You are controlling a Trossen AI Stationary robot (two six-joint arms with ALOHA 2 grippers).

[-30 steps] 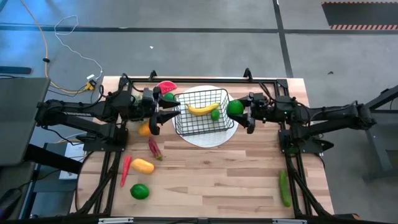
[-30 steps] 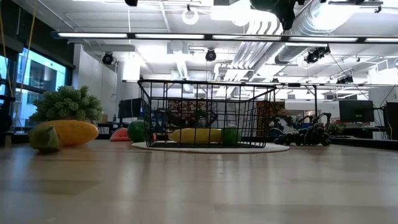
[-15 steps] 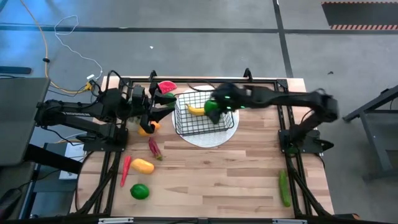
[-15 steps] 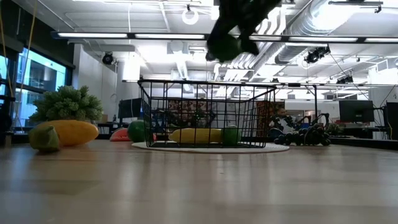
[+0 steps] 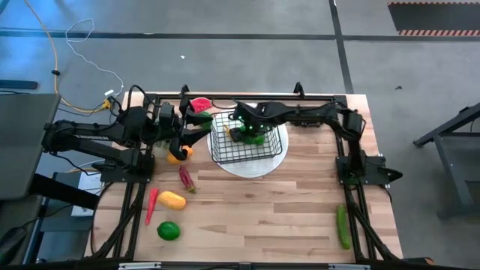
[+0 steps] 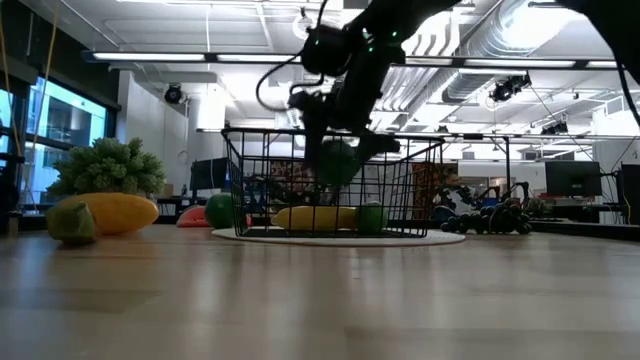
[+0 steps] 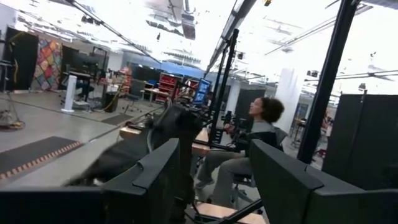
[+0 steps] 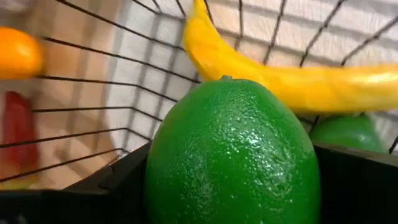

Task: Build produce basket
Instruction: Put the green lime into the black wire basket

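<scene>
The black wire basket [image 5: 225, 147] [image 6: 250, 180] stands on a round white plate [image 5: 251, 168]. A yellow banana [image 5: 234, 133] [image 6: 313, 217] [image 8: 280, 74] and a green lime [image 6: 372, 217] [image 8: 348, 134] lie on the basket's floor. My right gripper [image 5: 252, 133] [image 6: 336, 152] reaches into the basket from the table's right and is shut on a second lime [image 8: 233, 149] [image 6: 339, 162]. My left gripper [image 5: 184, 129] [image 7: 214, 186] hovers open left of the basket, beside the watermelon slice [image 5: 200, 105]. My right gripper pinches the lime by its two opposite sides [image 8: 155, 168] between the two fingers [image 8: 112, 186]. The fingers come from above, slanting in from the table's right. The lime hangs clear below the basket's rim, above the banana.
Left of the basket lie an orange fruit [image 5: 178, 155], a red pepper [image 5: 185, 178], a second red pepper [image 5: 152, 204], a yellow-orange fruit [image 5: 172, 199] and a lime [image 5: 169, 230]. A cucumber [image 5: 343, 225] lies near the right near corner. A seated person [image 7: 252, 143] shows beyond the table.
My right gripper, carrying the lime, has swung from the basket's right side toward the table's left, over the rim, and come down into the basket. My left gripper has risen a little.
</scene>
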